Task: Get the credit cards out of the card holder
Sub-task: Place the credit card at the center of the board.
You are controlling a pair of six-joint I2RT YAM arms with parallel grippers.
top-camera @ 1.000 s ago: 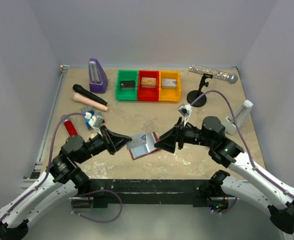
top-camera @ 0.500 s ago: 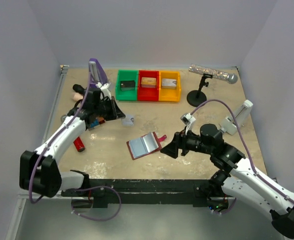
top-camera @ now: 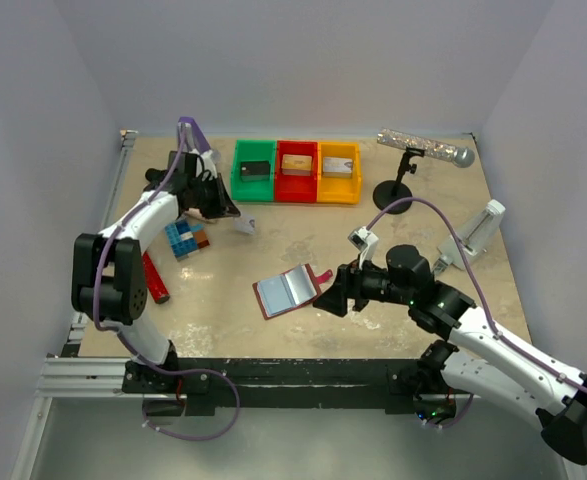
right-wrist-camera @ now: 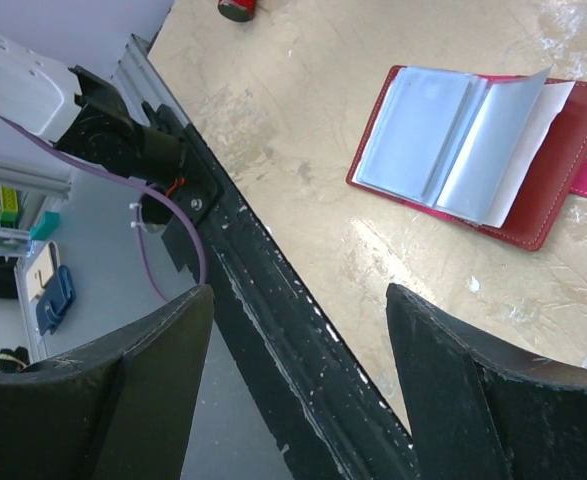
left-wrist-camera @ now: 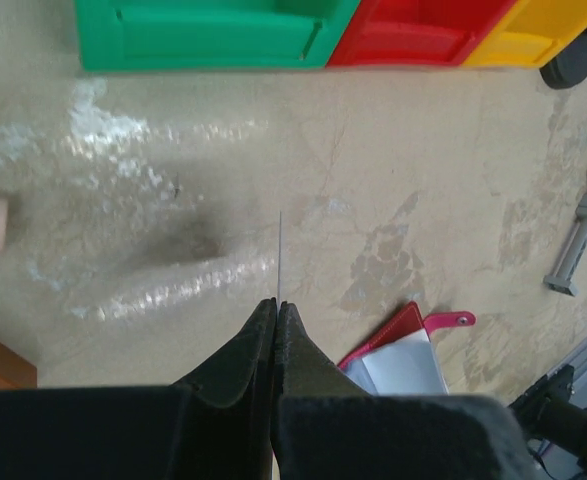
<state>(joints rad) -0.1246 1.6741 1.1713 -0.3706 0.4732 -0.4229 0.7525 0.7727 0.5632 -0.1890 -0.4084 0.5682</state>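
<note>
Clearly task underway, not finished. Sandy table (top-camera: 395, 227): one flat dark red folding card holder (top-camera: 288, 290) lies open near front edge, pale sleeves showing; cards inside, cannot tell. Right gripper (top-camera: 328, 298) wide, empty, just beside holder. Left gripper (left-wrist-camera: 276, 305) clamps one thin silvery credit card (top-camera: 245, 226), in air, well apart from holder.

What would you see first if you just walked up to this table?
An open red wallet lies mid-table, the right gripper open just beside it. Back left, the left gripper pinches one thin silvery card. Three bright trays, green, red and yellow, sit at the back.
</note>
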